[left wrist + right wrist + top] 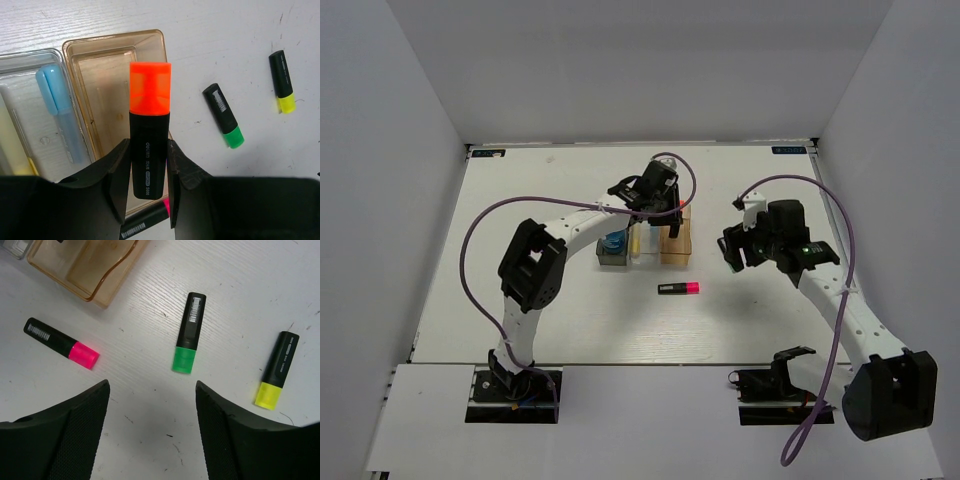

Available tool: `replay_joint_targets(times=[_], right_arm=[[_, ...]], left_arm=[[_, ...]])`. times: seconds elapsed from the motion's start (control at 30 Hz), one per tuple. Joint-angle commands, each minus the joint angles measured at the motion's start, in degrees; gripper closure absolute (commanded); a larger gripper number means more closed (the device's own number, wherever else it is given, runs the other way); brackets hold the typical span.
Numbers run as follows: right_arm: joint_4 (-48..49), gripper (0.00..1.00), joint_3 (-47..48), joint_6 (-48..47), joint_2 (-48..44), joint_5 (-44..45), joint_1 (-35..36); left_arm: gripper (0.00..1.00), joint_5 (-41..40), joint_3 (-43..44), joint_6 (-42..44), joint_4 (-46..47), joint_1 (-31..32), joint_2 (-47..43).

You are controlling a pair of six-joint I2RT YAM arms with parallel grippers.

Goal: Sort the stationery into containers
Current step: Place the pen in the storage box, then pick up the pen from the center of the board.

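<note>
My left gripper (660,197) (148,150) is shut on an orange-capped black highlighter (149,125) and holds it cap-forward above the empty tan bin (150,36) (677,250). The clear bin (20,60) (642,243) holds a light-blue stick (60,112) and a pale yellow stick (12,147). The dark grey bin (613,258) holds a blue roll (613,242). A pink highlighter (679,289) (61,343) lies in front of the bins. My right gripper (735,252) (152,410) is open and empty, above the table near a green highlighter (189,332) and a yellow one (276,370).
The green highlighter (223,115) and the yellow highlighter (282,81) lie to the right of the tan bin; in the top view my right arm hides them. Grey walls enclose the white table (550,320) on three sides.
</note>
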State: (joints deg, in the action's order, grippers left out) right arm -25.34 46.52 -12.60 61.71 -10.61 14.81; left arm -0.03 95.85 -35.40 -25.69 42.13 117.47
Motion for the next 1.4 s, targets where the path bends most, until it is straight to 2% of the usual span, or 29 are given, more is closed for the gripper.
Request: replay_joint_targets(times=[0.0,0.07,0.13,0.2,0.23,0.37,0.43,0.47,0.5,0.53,0.57,0.63,0.73,0.87,0.93,1.03,1.17,1.33,1.37], right_arm=[[2.05,0.26,0.32,1.53,0.07,0.24,-0.83],[2.05,0.26,0.41,1.61,-0.01,-0.63,-1.53],[1.62,0.23,0.59,1.53,0.16,-1.34,-1.89],[1.0,0.17,0.59,0.39,0.25,-3.17,-2.24],[0.56,0.1,0.5,-0.4,0.25,-5.36,-2.33],[0.03,0.1,-0.46,-7.26,-0.63,-11.09,-2.77],[0.38,0.1,-0.56,-8.05,-0.37,-11.54,-2.94],[0.47,0.19,-0.56,-7.71,0.16,-11.01,-3.12],[1.25,0.27,-0.12,-5.27,0.94,-9.01,-3.12],[1.35,0.35,0.32,-4.46,1.47,-6.55,-3.29],[1.44,0.39,0.76,-3.41,3.05,-5.31,-3.56],[0.21,0.41,2.87,-1.82,7.68,-2.75,-3.82],[-1.38,0.41,5.85,-1.55,14.45,-3.36,-3.82],[1.34,0.38,8.66,-2.42,20.63,-1.89,-3.56],[1.7,0.38,10.24,-2.6,23.18,-0.74,-3.56],[2.4,0.38,11.74,-2.43,26.96,0.5,-3.65],[3.63,0.38,12.71,-1.47,32.66,2.61,-3.29],[2.32,0.39,16.31,-0.23,38.21,4.98,-3.21],[2.23,0.46,16.75,-0.06,38.65,5.68,-3.29]], left_arm=[[0.69,-1.64,1.53,-0.64,-0.06,0.32,0.39],[0.61,-1.81,2.05,-0.55,-0.58,0.15,1.18],[0.56,-1.9,2.32,-0.38,-1.11,0.23,1.79],[0.48,-1.9,2.67,-0.2,-1.38,0.06,1.8],[0.46,-1.55,2.85,-0.2,-1.46,-0.03,1.8],[0.31,-1.11,3.72,1.46,-1.64,-0.03,0.83],[0.29,-1.02,5.3,2.26,-3.22,0.15,0.48],[0.29,-1.02,5.74,3.31,-3.57,0.15,0.22],[0.31,-0.93,5.4,3.84,-4.01,0.15,-1.52],[0.51,-1.02,4.87,5.24,-3.93,0.32,-2.41],[0.66,-1.2,4.0,7.08,-4.1,0.84,-3.55],[0.95,-1.46,-1.16,10.41,-3.49,1.37,-9.06],[0.98,-0.68,-10.65,16.92,-2.78,3.57,-17.78],[0.39,-0.06,-22.71,25.09,-6.2,6.73,-29.11],[0.27,0.91,-27.71,26.25,-7.78,8.22,-34.05],[0.2,0.38,-36.58,26.87,-8.67,9.99,-42.13],[0.2,0.21,-47.3,26.69,-7.27,11.22,-51.0],[0.2,0.47,-51.2,27.22,-5.68,11.66,-55.77],[0.2,0.21,-51.21,27.57,-6.03,11.66,-56.03]])
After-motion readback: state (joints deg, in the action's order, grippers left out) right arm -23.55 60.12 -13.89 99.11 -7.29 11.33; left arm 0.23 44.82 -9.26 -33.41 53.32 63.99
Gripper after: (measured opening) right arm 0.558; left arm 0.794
